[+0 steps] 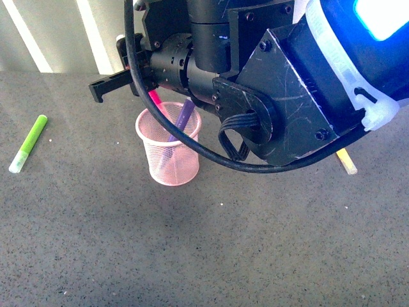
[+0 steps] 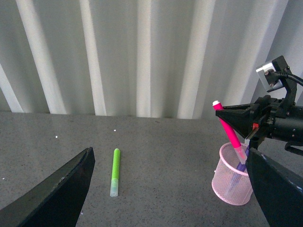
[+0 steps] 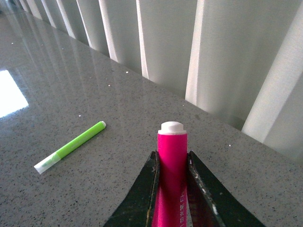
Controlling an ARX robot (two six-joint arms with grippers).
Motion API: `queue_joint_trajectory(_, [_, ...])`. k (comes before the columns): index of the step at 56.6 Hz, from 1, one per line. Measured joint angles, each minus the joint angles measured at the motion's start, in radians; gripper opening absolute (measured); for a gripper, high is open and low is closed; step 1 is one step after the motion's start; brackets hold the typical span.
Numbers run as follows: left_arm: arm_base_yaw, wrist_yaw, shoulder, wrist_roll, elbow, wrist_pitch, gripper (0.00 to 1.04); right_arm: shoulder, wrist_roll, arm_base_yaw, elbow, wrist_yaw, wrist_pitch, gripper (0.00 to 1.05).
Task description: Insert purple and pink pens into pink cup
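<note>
Pink pen [image 3: 172, 142] — tight in right tool [image 3: 172, 158], tip in pink cup [image 1: 182, 167].

You're looking at four markers and one cup.
Centre frame: one pink pen [image 1: 154, 100] and one purple pen [image 1: 184, 118], both standing in the single pink cup [image 1: 174, 170]. On the desk, one lime-green marker [image 1: 29, 143] lies at far left and one yellow marker [image 1: 347, 161] at right.

I see uneven light across the views, shadows faint. White glare burns on the glossy speckled grey counter [image 3: 10, 94]; a blown-out blue glow [image 1: 383, 16] fills my front view's corner.
</note>
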Motion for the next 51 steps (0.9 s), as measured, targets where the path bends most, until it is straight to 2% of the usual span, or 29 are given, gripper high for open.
queue_joint_trajectory(17, [0.0,0.0,0.0,0.0,0.0,0.0,0.98,-0.012,0.024,-0.001,-0.012,0.007,-0.002,0.63])
queue_joint_trajectory(30, [0.0,0.0,0.0,0.0,0.0,0.0,0.98,-0.117,0.05,-0.013,-0.045,0.068,-0.029,0.99])
queue_joint_trajectory(42, [0.0,0.0,0.0,0.0,0.0,0.0,0.98,-0.293,0.085,-0.07,-0.111,0.212,-0.152,0.98])
queue_joint_trajectory(51, [0.0,0.0,0.0,0.0,0.0,0.0,0.98,-0.489,0.134,-0.191,-0.225,0.329,-0.272,0.98])
